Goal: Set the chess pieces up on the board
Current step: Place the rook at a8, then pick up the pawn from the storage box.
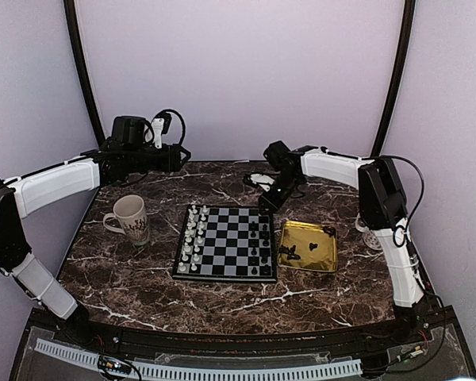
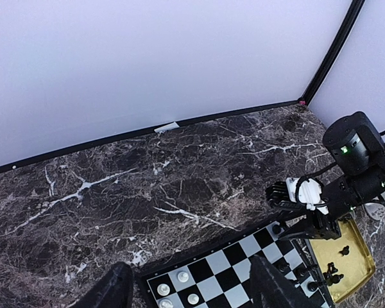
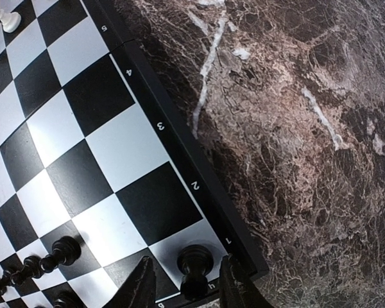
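Note:
The board (image 1: 224, 279) lies mid-table, with pale chess pieces (image 1: 192, 238) lined up on its left side and black chess pieces (image 1: 263, 242) on its right. My right gripper (image 1: 268, 203) is low over the board's far right corner. In the right wrist view it (image 3: 185, 274) is open around a black piece (image 3: 196, 264) that stands on the corner square, with a gap on each side. A row of black pawns (image 3: 58, 253) stands beside it. My left gripper (image 2: 191, 285) is open and empty, held high over the board's far left.
A shiny gold tray (image 1: 321, 262) right of the board holds a few black pieces (image 1: 295, 252). A pale mug (image 1: 131, 218) stands left of the board. The marble table (image 1: 222, 305) ends at walls behind and to both sides.

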### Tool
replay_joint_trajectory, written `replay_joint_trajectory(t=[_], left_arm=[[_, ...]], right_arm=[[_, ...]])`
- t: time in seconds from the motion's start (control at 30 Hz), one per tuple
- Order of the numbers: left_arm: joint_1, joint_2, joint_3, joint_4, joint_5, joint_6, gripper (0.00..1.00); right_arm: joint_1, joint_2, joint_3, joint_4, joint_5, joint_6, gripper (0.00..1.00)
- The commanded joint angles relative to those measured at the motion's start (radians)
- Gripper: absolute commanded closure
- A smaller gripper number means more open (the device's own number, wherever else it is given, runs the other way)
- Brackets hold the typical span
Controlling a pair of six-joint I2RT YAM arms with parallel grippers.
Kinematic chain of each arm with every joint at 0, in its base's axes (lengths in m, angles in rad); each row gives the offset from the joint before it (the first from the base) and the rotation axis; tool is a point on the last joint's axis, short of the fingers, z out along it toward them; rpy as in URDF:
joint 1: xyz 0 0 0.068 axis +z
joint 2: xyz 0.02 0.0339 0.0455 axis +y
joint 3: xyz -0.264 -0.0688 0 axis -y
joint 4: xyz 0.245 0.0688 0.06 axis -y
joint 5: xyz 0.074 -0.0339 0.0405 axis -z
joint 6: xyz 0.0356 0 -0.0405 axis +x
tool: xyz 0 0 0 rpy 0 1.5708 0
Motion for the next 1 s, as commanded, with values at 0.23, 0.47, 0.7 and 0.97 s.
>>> replay_joint_trajectory(t=[0.23, 0.47, 0.7, 0.97], left_arm=[[-0.001, 0.015, 0.003, 0.007, 0.049, 0.004, 0.36], [-0.003, 0.025, 0.006, 0.011, 0.088, 0.006, 0.36], [-0.020, 0.049, 0.012, 0.010, 0.126, 0.019, 0.36], [-0.087, 0.075, 0.032, -0.019, 0.151, 0.107, 0.37]], right_arm=[[-0.026, -0.322, -0.182, 0.016, 0.017, -0.014, 0.63], [-0.103, -0.488, -0.452, 0.048, 0.027, -0.033, 0.64], [-0.153, -0.592, -0.644, 0.045, 0.033, -0.119, 0.68], [-0.165, -0.632, -0.755, 0.050, 0.105, -0.180, 0.71]])
